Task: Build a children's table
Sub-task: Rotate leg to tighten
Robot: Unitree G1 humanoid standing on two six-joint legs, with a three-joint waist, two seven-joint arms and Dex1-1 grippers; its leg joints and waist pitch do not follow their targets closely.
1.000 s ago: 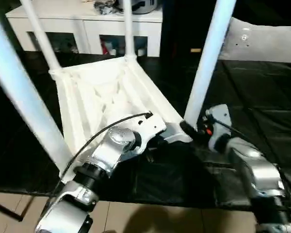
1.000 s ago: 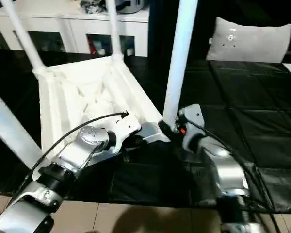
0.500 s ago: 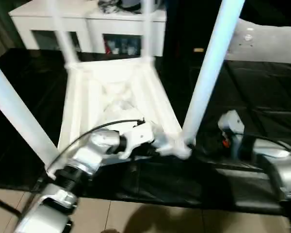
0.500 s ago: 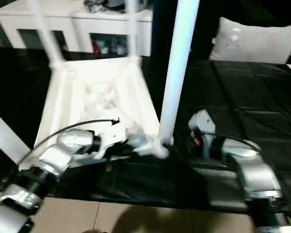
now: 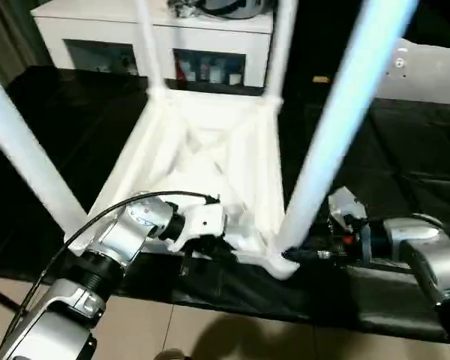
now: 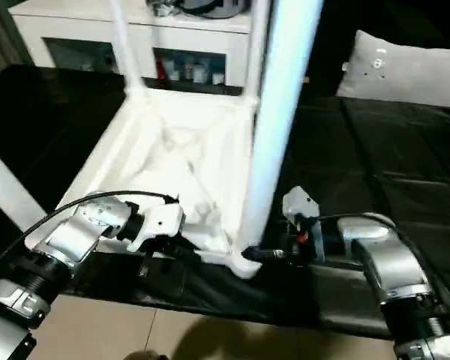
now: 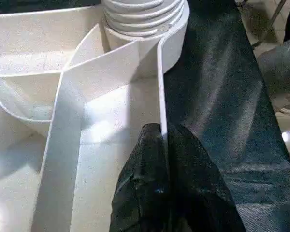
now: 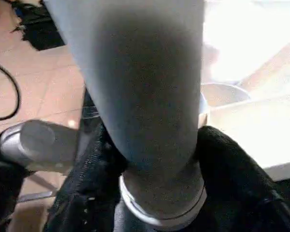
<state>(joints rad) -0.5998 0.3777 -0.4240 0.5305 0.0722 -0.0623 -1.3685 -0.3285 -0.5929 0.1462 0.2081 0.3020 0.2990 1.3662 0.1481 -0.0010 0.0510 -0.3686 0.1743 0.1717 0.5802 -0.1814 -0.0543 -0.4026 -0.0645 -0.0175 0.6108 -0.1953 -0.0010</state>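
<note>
text: none legible | labels: none | numbers: none

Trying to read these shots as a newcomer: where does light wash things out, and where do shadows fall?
Right wrist view: the tabletop behind the leg glares almost blank, while the leg's near face is shaded. Left wrist view: ribs throw soft shadows across the tabletop; the black cloth shows a dull sheen. Left eye view: a dark shadow lies on the floor.
</note>
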